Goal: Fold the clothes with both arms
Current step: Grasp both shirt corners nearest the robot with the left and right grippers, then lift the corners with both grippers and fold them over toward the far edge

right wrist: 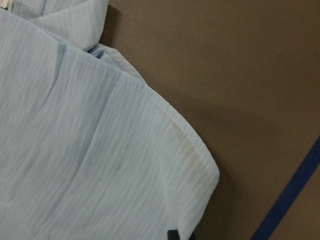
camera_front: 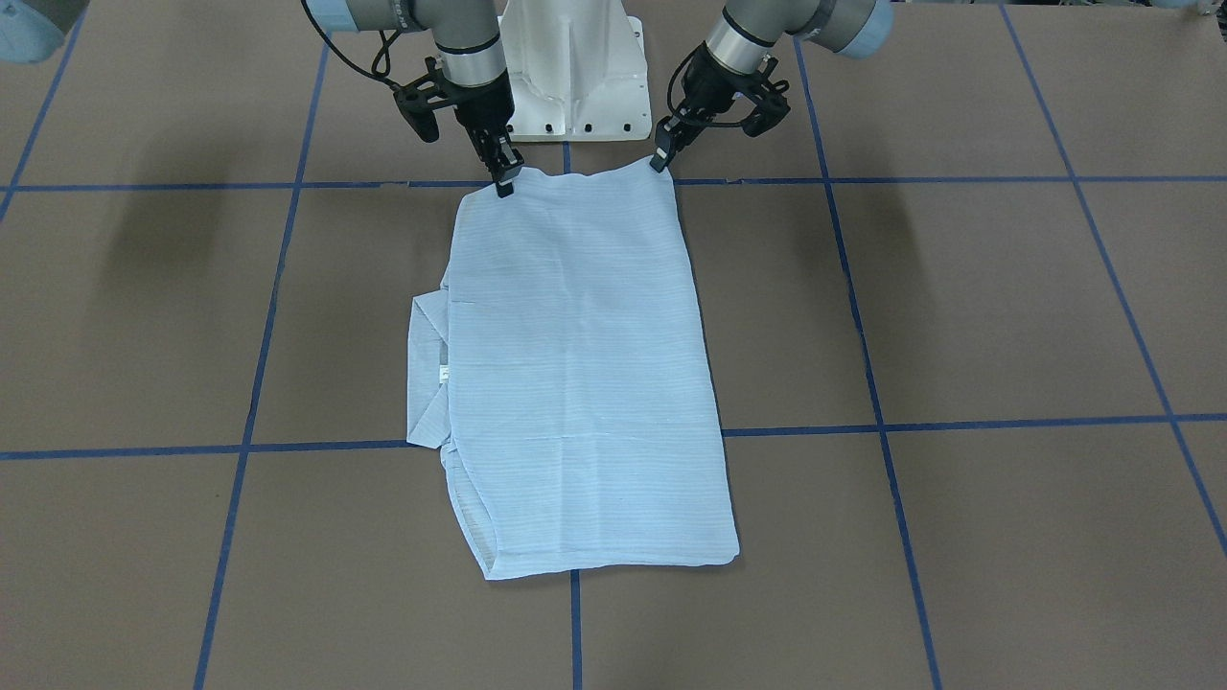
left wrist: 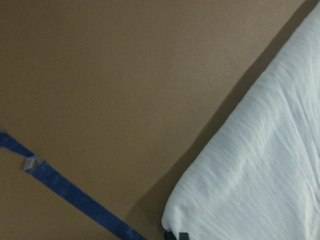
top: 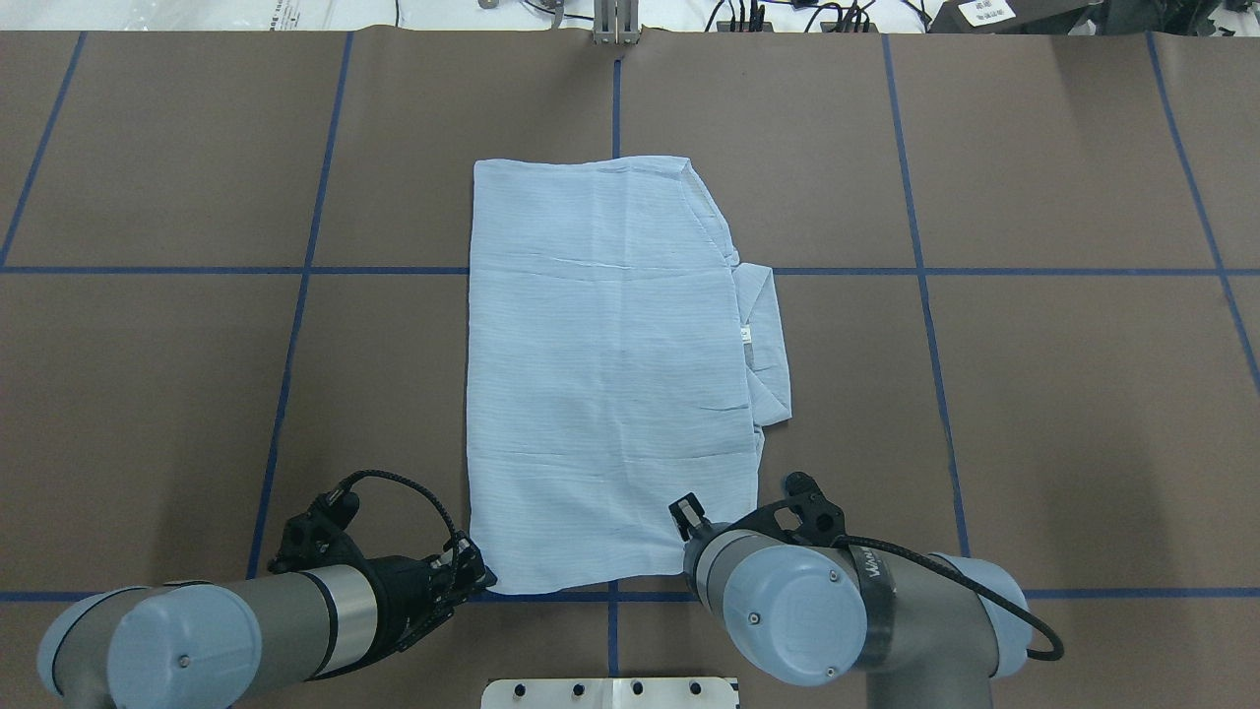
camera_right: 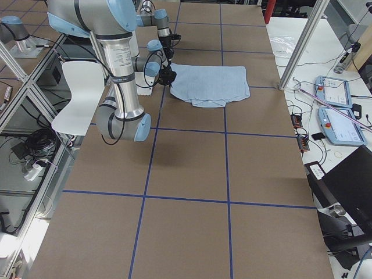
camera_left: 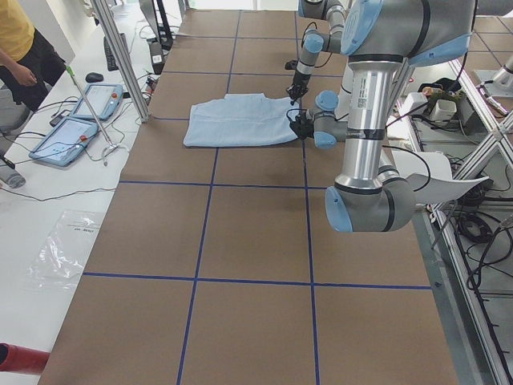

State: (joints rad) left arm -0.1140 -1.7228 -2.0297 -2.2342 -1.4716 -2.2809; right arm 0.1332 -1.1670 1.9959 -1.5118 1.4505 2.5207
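Folded shirt [camera_front: 585, 364], collar [camera_front: 427, 369] partly hidden, left hand [camera_front: 661, 161], right hand [camera_front: 505, 182] pinching corners

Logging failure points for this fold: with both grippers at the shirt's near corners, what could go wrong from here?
The left gripper and right gripper each pinch only the tip of a corner of the thin pale blue striped shirt; either could slip free on lifting. The pointed collar pokes out one side, so stacked layers might shift or unfold during the fold.
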